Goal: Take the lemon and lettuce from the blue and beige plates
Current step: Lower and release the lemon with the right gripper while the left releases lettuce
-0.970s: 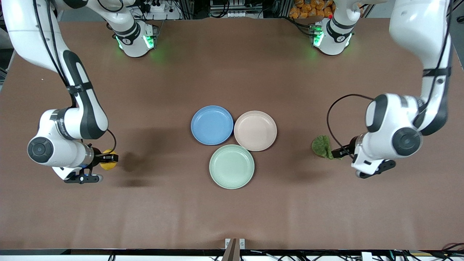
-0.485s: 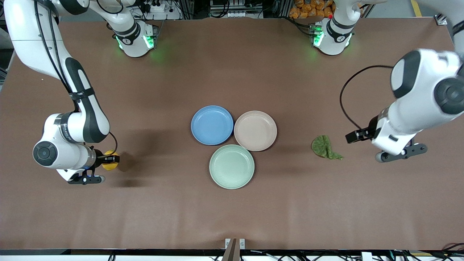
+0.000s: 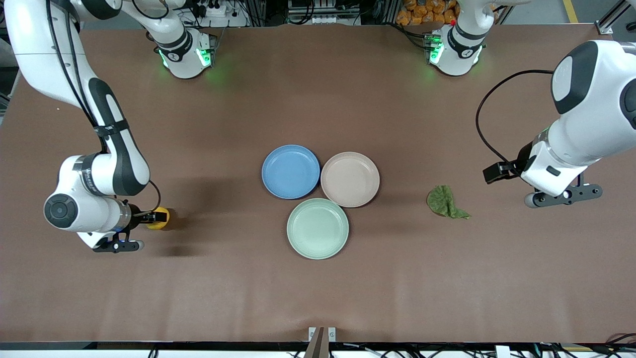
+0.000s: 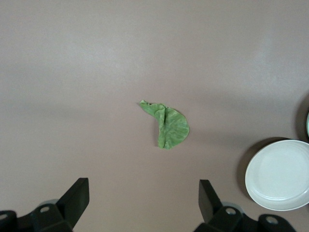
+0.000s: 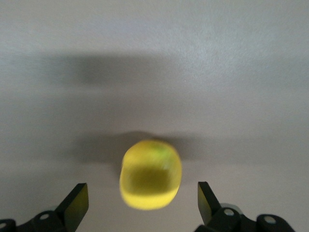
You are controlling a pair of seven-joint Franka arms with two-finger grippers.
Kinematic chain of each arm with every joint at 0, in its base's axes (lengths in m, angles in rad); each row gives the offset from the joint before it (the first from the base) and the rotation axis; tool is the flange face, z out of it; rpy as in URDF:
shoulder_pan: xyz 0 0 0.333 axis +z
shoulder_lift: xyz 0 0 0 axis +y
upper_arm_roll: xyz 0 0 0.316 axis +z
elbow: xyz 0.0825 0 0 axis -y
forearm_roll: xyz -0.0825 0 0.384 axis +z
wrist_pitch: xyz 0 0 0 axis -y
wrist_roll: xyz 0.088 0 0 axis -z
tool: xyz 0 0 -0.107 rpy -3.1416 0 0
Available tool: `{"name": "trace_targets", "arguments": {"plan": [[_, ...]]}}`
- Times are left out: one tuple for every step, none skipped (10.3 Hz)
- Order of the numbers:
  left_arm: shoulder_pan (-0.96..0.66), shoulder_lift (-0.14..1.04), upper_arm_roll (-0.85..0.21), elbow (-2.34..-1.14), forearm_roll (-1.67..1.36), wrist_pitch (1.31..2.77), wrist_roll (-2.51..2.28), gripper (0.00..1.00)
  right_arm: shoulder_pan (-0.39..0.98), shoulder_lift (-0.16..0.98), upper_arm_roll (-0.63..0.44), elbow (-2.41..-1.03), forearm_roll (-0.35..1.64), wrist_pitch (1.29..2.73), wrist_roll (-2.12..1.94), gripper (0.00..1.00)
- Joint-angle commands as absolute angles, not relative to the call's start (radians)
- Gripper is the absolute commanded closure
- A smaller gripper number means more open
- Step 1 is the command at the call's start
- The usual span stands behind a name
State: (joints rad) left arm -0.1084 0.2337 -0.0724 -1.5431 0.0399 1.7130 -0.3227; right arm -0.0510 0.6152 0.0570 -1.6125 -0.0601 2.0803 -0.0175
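Both hands open, plates bare.

Brown matte table (image 3: 318, 99), carrying five items. Landmark: mint-green plate (image 3: 317, 228). Blue plate (image 3: 290, 171) and beige plate (image 3: 350, 179) lie just beside it, farther from the front camera, the three clustered with rims touching or nearly so. Lettuce (image 3: 445, 202) lies flat toward the left arm's end, apart from the plates. Lemon (image 3: 159, 219) lies well apart toward the right arm's end.
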Motion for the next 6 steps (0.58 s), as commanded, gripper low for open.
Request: {"name": "trace_targets", "arguments": {"plan": [[-0.107, 0.177, -0.071, -1.555, 0.061, 1.675, -0.304, 0.00, -0.061, 0.465, 0.074, -1.693, -0.078, 2.042, -0.073, 0.00], [-0.107, 0.170, -0.072, -1.554, 0.061, 1.658, -0.310, 0.00, -0.061, 0.395, 0.075, -1.751, -0.078, 2.042, -0.087, 0.00], [-0.107, 0.161, -0.074, -1.554, 0.058, 1.646, -0.311, 0.00, -0.057, 0.317, 0.077, -1.825, -0.077, 2.048, -0.095, 0.00], [-0.107, 0.153, -0.074, -1.554, 0.049, 1.634, -0.313, 0.00, -0.029, 0.208, 0.077, -1.921, -0.072, 2.055, -0.112, 0.00], [-0.107, 0.150, -0.075, -1.554, 0.049, 1.622, -0.313, 0.00, 0.001, 0.139, 0.077, -1.957, -0.072, 2.049, -0.112, 0.00], [-0.107, 0.140, -0.075, -1.555, 0.049, 1.614, -0.314, 0.00, 0.003, 0.105, 0.078, -1.960, -0.072, 2.040, -0.117, 0.00]]}}
